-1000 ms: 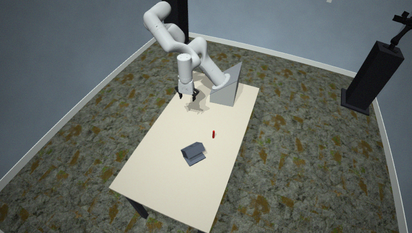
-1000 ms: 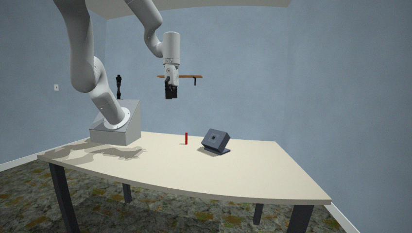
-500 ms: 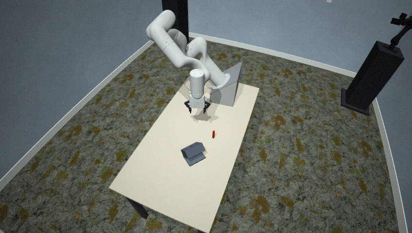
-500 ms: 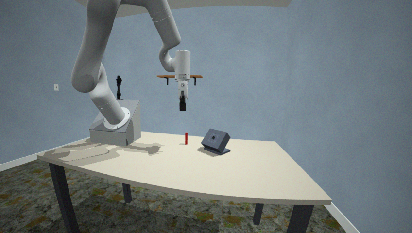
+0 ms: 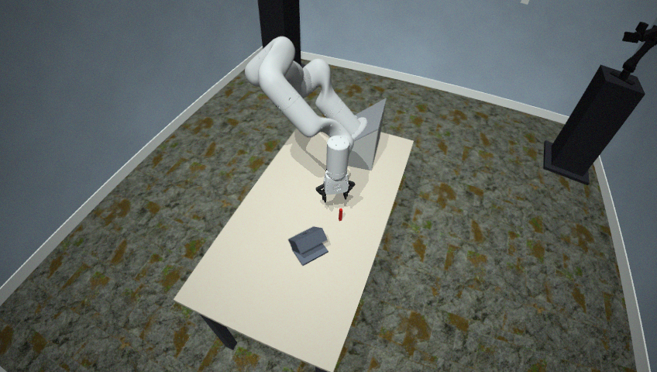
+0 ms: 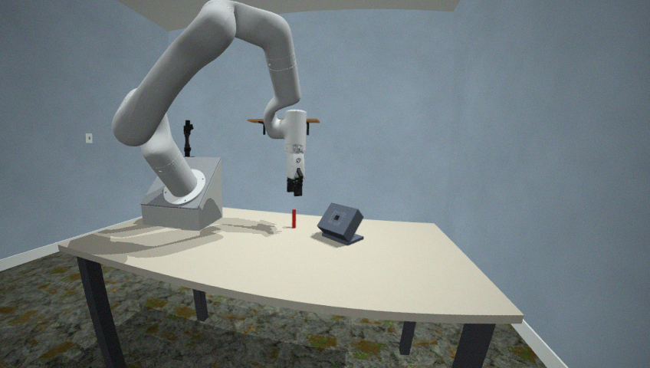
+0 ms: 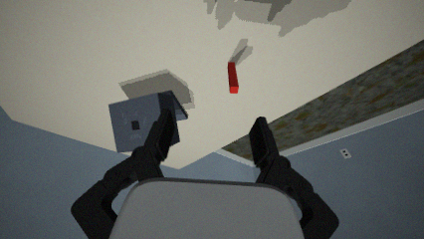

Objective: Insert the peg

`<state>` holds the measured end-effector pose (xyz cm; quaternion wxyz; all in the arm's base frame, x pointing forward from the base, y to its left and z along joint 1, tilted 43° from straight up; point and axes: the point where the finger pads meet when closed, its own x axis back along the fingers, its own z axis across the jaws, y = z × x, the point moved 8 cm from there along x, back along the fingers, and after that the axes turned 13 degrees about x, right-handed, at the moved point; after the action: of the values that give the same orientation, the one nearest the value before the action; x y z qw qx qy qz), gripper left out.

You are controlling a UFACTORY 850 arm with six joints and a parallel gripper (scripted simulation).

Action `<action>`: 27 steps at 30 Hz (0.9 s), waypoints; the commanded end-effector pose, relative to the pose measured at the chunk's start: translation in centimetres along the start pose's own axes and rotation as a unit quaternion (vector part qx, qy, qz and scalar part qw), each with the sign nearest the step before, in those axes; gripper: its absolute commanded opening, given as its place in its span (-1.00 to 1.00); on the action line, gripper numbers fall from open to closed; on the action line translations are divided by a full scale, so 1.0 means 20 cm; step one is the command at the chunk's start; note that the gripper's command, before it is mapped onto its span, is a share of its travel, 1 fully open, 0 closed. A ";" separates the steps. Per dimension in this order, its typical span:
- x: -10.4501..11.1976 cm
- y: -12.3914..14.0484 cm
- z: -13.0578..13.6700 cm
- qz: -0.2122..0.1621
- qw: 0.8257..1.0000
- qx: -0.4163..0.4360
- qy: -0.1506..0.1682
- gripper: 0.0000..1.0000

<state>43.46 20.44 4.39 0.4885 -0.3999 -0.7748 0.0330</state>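
A: On the table point(image 6: 410, 273), how far along are we looking?

B: Barely begun. The peg point(image 6: 293, 218) is standing upright on the top, untouched, between the arm's base point(image 6: 214, 200) and the panel point(image 6: 339, 221). The gripper point(image 6: 294, 186) is hanging above it, pointing down, its fingers spread wide with nothing between them.

A: So everything is waiting: grasp, carry, insertion, release?

B: Yes, all of it. In the wrist view the peg point(image 7: 233, 77) is sitting off-centre, ahead of the fingertips, so the hand is probably needing a shift before descending.

A: And the hole?

B: It is showing as a dark square point(image 6: 336, 217) on the sloped face, empty as far as I can tell at this size.

A: Anything getting in the way?

B: Nothing is lying between peg and panel point(image 5: 307, 244). A black column point(image 5: 594, 119) is standing on the floor, well apart, and a small shelf point(image 6: 314, 120) is hanging on the wall behind the arm.
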 end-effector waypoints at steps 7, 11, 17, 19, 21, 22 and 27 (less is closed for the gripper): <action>-0.16 0.09 0.13 0.002 0.999 0.042 0.003 1.00; -0.20 0.09 0.13 0.002 0.999 0.042 0.003 1.00; -0.23 0.09 0.13 0.002 0.999 0.042 0.003 1.00; -0.25 0.09 0.13 0.002 0.999 0.042 0.003 1.00; -0.26 0.09 0.13 0.002 0.999 0.042 0.003 1.00; -0.27 0.09 0.13 0.002 0.999 0.042 0.003 1.00; -0.31 0.09 0.13 0.002 0.999 0.042 0.003 1.00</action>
<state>43.50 18.81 -1.81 0.5072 -0.3807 -0.7704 0.0660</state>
